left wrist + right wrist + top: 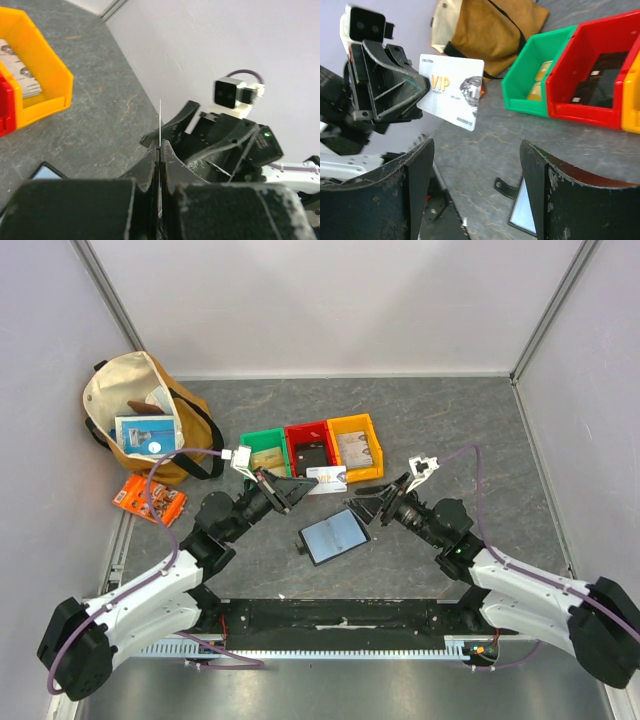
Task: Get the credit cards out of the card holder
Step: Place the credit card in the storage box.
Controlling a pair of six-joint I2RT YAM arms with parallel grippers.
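Item under inspection: the small black bifold card holder with two shiny grey-blue inner panels (pixel 333 536). It lies open and flat on the grey mottled table top (pixel 450 440), on the near side of the bins and between the two arms.

Left gripper (pixel 303 484): the jaws are pressed together on one edge of a white plastic card with gold "VIP" lettering (pixel 452 95). The card is held clear of the table, above the strip between the bins and the card holder. In the left wrist view it appears only as a thin white line between the fingers.

Right gripper (pixel 362 508): the fingers (pixel 420 170) are spread wide with nothing between them. It is held in the air near the card holder's far right corner, not touching it.

Containers:
- Green plastic bin (pixel 265 453): holds pale yellowish flat pieces, not identifiable.
- Red plastic bin (pixel 310 448): holds a flat black item.
- Yellow-orange plastic bin (pixel 356 445): holds a flat grey-and-white printed piece.
- The three bins stand side by side, touching.
- Tan cloth bag with black straps (pixel 140 415): stands at the far left and holds a light-blue-faced box and a brown object.

An orange packet (pixel 150 500) lies on the table just beside the bag.
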